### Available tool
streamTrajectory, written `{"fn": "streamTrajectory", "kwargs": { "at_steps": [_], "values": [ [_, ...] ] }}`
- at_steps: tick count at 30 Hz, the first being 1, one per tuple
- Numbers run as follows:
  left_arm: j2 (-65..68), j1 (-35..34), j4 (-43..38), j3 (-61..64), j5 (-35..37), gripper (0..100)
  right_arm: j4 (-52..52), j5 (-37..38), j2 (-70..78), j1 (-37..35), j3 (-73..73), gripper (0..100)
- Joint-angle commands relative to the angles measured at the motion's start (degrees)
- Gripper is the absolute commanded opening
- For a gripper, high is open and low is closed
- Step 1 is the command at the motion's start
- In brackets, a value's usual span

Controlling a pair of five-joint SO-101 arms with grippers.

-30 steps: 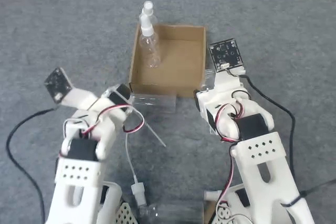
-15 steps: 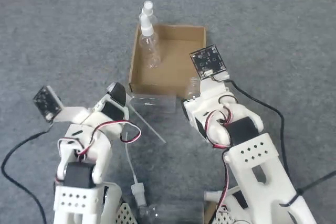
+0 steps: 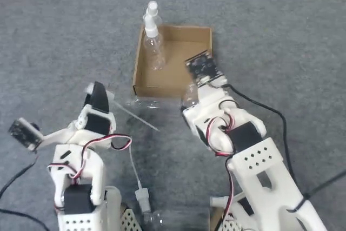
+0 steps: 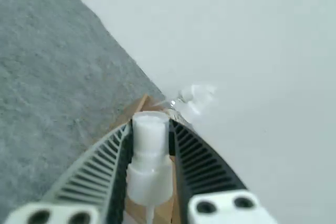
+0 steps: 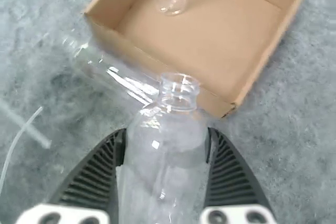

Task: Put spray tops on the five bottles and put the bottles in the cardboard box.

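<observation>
Note your bottle point(image 5: 168, 124): clear, glossy plastic; spray top point(image 4: 149, 145): smooth white plastic. Box point(image 5: 220, 30) at bottle's 12 o'clock, matt brown cardboard; table point(image 3: 48, 41) rough grey felt.

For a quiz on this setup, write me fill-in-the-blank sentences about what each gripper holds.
The left gripper is shut on a ___. The right gripper is shut on an uncapped ___. A capped bottle stands in the ___.
Missing: spray top; bottle; box.

Both arms point(image 3: 262, 160) are cased in white and wired with red, white, black leads point(image 3: 116, 140); left gripper point(image 4: 150, 125) and right gripper point(image 5: 165, 134) are fitted with ribbed black fingers point(image 4: 197, 156).
</observation>
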Motion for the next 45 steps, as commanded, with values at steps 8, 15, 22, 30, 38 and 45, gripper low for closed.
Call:
{"fn": "streamTrajectory", "kwargs": {
  "at_steps": [8,15,22,30,38,45],
  "values": [
    [-1.41,-7.91,-5.01,-0.31,5.71,1,0.31,3.34,-2.77,-2.07,0.09,2.6],
    [-1.41,-9.32,-5.01,-0.48,10.2,1,-0.13,6.33,-2.77,-5.85,1.76,2.4],
    [-1.41,-9.41,-4.84,-0.4,11.43,1,-0.22,7.38,-2.77,-6.55,1.93,1.5],
    [-1.41,-9.85,-4.75,-0.31,11.43,1,-1.8,12.75,-2.77,-6.64,3.69,1.3],
    [-1.41,-9.32,-4.57,-0.22,11.43,1,-6.73,19.69,-2.77,-8.84,8.26,1.3],
    [-1.41,-7.56,-3.43,-0.13,11.16,1,-6.73,22.86,-2.77,-9.8,8.88,1.3]
  ]
}}
